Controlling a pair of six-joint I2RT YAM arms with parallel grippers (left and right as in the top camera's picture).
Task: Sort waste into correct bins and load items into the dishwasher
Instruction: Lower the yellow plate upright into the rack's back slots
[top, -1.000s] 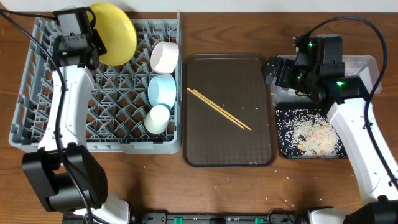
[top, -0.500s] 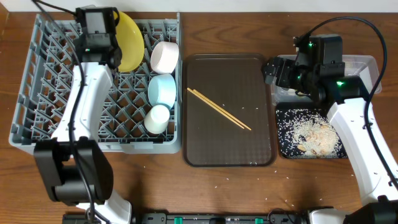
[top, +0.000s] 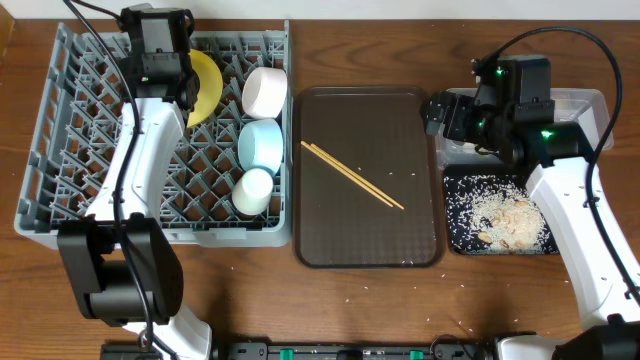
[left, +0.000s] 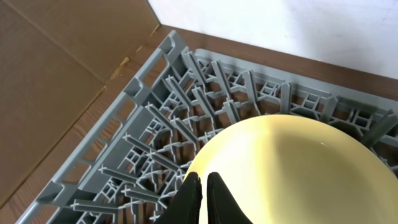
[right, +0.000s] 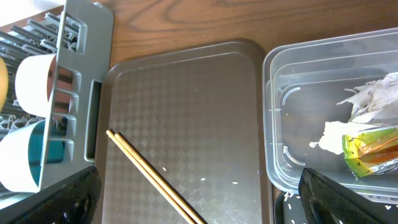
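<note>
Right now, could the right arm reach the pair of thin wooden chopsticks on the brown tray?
Probably yes: the pair of thin wooden chopsticks lies uncovered on the brown flat tray, and the right hand hangs open at that tray's right edge.

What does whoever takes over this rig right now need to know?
Left claw: shut, empty, against the yellow plate, loose at the back of the dish rack.
Right claw: open, empty, by the clear tub.
Done: white bowl, light blue bowl, white cup in rack; napkin, wrapper in tub; rice, scraps in black tray.
Left: finish setting plate in rack; load chopsticks from brown tray.
</note>
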